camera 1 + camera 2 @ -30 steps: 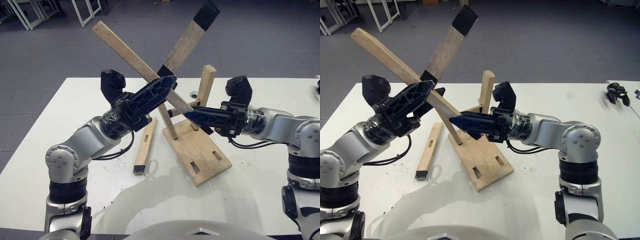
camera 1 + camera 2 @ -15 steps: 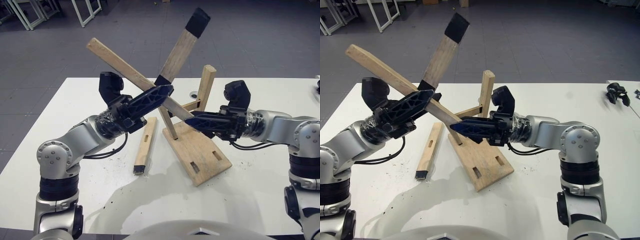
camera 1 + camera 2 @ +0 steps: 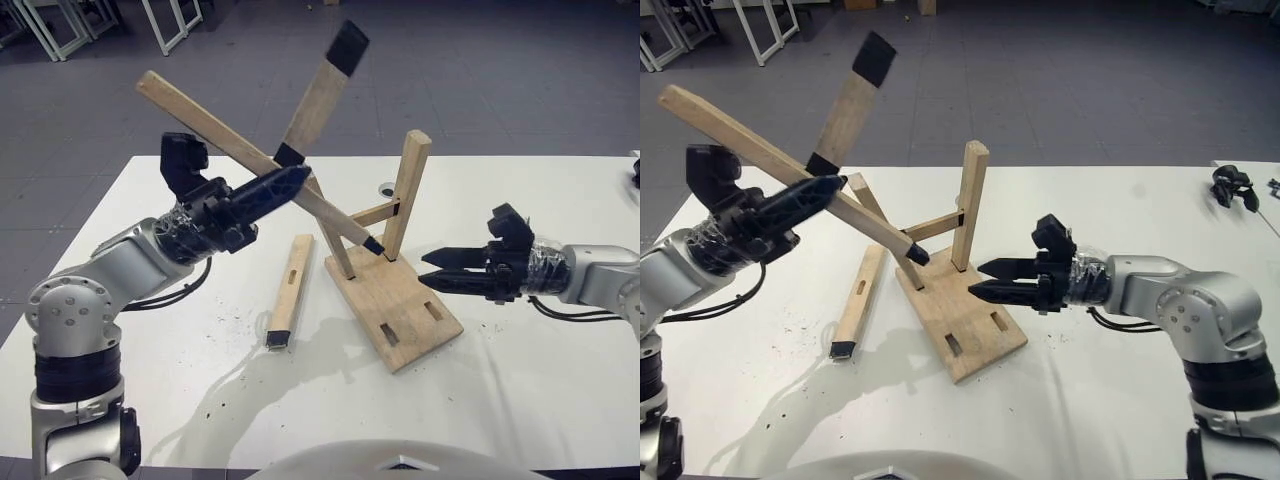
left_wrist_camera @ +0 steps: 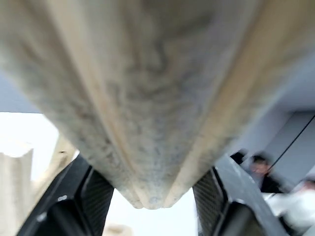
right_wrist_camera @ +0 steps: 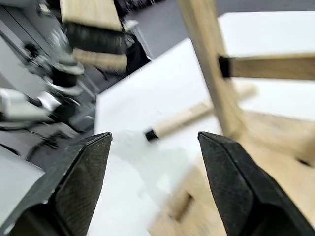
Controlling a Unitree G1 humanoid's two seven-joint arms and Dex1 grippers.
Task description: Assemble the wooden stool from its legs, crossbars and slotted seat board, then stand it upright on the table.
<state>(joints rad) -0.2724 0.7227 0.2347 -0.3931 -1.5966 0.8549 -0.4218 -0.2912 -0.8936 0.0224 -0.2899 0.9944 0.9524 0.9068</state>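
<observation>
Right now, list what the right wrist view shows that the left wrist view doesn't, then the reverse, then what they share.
Right wrist view: the open right hand, the seat board, the upright leg with its crossbar, and the loose leg lying on the table. Left wrist view: the left hand shut on the leg assembly, close up. Both: that table and wooden stool parts.

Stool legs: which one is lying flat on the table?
The loose leg left of the seat board. The others are off the table: two rise from the board, and the left gripper holds one with a crossbar joined to it.
</observation>
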